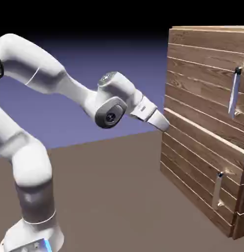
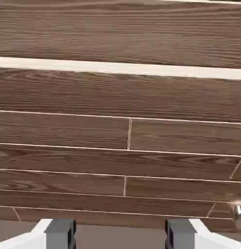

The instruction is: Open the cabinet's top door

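Exterior view: the arm rises at the left and reaches across, and its gripper (image 1: 162, 121) ends right at the left edge of the cabinet (image 1: 193, 147), about level with the seam between the two front panels; contact cannot be told. The top door (image 1: 202, 78) fills the cabinet's upper part, and its handle (image 1: 234, 93) is a slim silver bar near the door's right side. From the fingertips that handle lies at about two o'clock, well apart, so the coming move probably calls for travel up and rightward along the front. The bar's long axis runs nearly upright, twelve to six o'clock, tilted slightly. The smaller lower handle (image 1: 218, 189) sits at about four o'clock from the gripper.

In the hand view, wood planks fill the picture. The two grey fingertips (image 2: 60, 232) stand spread with nothing between them. A silver glint (image 2: 237, 210) shows at four o'clock, probably a handle.
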